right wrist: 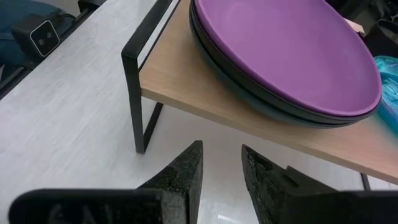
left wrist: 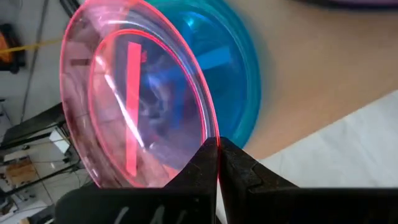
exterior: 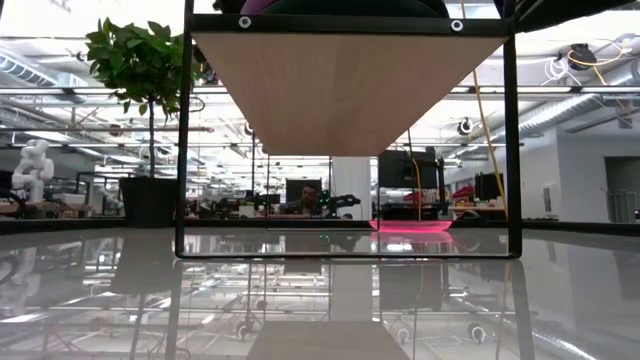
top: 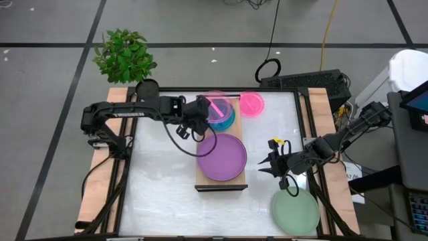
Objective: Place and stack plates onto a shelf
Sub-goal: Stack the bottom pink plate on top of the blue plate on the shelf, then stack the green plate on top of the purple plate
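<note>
I have the left gripper [left wrist: 217, 155] clenched on the rim of a clear pink plate [left wrist: 137, 99], tilted just over the blue plate [left wrist: 217, 56] on the shelf [top: 221, 181], so it can drop on as the next layer. My right gripper [right wrist: 221, 168] waits empty, fingers apart, beside the purple stack [right wrist: 286, 56], near the green plate [top: 295, 211]

Grey tiled floor [top: 53, 100], leafy potted plant [top: 125, 55], bright open workshop with ceiling lights beyond.
</note>
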Controlling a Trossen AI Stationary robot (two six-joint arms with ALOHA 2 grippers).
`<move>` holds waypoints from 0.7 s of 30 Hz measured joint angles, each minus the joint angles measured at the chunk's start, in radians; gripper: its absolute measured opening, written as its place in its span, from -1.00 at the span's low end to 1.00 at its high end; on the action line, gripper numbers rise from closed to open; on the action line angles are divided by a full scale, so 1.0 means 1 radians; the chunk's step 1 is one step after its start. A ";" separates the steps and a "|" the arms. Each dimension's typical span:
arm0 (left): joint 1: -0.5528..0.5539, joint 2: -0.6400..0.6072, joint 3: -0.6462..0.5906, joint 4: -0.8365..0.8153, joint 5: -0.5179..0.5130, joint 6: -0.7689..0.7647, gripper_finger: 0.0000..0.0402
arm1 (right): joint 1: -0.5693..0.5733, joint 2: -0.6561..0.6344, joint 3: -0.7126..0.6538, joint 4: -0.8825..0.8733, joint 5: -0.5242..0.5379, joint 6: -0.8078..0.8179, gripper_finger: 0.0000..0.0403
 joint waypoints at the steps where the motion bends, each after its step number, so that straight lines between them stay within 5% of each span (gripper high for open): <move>1: 0.003 0.005 -0.001 -0.007 0.000 0.006 -0.97 | 0.000 0.000 0.000 0.000 0.000 0.000 -0.54; 15: -0.005 0.014 -0.002 0.038 -0.020 -0.019 -0.45 | 0.000 0.000 0.000 0.000 -0.002 -0.008 -0.54; 21: -0.014 0.014 -0.002 0.038 -0.020 -0.112 -0.37 | 0.000 0.000 0.000 -0.001 -0.003 -0.006 -0.54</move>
